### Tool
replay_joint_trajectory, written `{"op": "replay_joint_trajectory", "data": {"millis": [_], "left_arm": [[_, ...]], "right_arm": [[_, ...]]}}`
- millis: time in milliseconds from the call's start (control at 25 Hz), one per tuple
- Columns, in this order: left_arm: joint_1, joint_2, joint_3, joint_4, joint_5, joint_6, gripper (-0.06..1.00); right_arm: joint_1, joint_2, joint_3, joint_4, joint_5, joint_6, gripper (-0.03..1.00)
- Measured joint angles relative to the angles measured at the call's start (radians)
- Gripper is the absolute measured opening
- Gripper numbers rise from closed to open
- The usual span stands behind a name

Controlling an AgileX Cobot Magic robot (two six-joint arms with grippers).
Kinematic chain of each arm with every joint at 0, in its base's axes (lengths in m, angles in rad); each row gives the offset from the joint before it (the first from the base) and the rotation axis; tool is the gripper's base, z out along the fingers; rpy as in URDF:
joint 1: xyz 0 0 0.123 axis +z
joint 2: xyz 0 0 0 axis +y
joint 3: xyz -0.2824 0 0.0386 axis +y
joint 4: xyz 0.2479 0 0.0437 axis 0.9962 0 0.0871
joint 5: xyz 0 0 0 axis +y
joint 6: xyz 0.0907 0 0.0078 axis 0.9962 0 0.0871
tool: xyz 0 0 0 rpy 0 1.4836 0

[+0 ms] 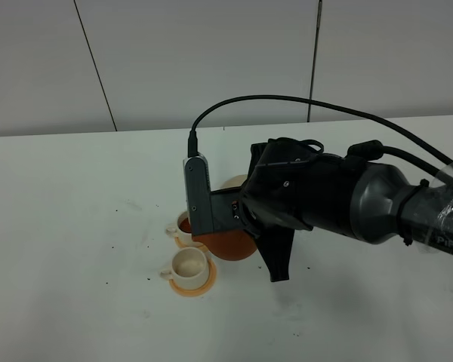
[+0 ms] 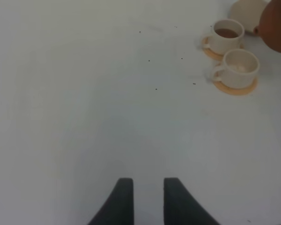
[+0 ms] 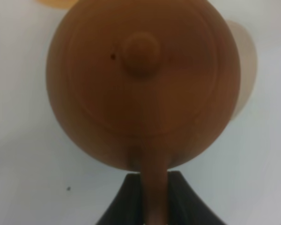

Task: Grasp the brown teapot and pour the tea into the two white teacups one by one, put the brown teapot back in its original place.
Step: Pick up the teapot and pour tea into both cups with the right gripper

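A: Right gripper point(image 3: 154, 187) clenched on loop handle point(image 3: 154, 161); squat reddish-brown clay teapot point(image 3: 140, 84) hangs just ahead.
B: One small cream-white teacup point(image 2: 227, 33) beyond is filled. Centre spout over the empty teacup point(image 2: 241, 68), tilt slowly.

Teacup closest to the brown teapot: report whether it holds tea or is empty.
Holds tea: brown liquid shows inside that teacup. The other teacup looks pale inside, seemingly empty.

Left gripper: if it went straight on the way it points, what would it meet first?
Only bare table, as far as the left wrist view shows; depth is unclear. The teacups sit off to one side.
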Motion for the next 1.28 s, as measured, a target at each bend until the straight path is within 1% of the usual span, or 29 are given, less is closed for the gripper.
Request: {"op": "replay_joint_trajectory", "data": {"millis": [80, 320, 520, 1080, 1280], "left_arm": [[0.0, 0.0, 0.0, 0.0, 0.0, 0.0, 0.23], [0.0, 0.0, 0.0, 0.0, 0.0, 0.0, 0.23], [0.0, 0.0, 0.0, 0.0, 0.0, 0.0, 0.23], [0.0, 0.0, 0.0, 0.0, 0.0, 0.0, 0.23], [0.0, 0.0, 0.0, 0.0, 0.0, 0.0, 0.23]], "right_arm": [[0.009, 0.0, 0.0, -0.022, 0.001, 0.015, 0.1], [0.028, 0.008, 0.0, -0.045, 0.011, 0.024, 0.1], [0.051, 0.018, 0.0, -0.076, 0.037, 0.033, 0.1], [0.101, 0.03, 0.0, -0.169, 0.038, 0.066, 0.1], [0.109, 0.04, 0.0, -0.178, 0.035, 0.067, 0.1]]}}
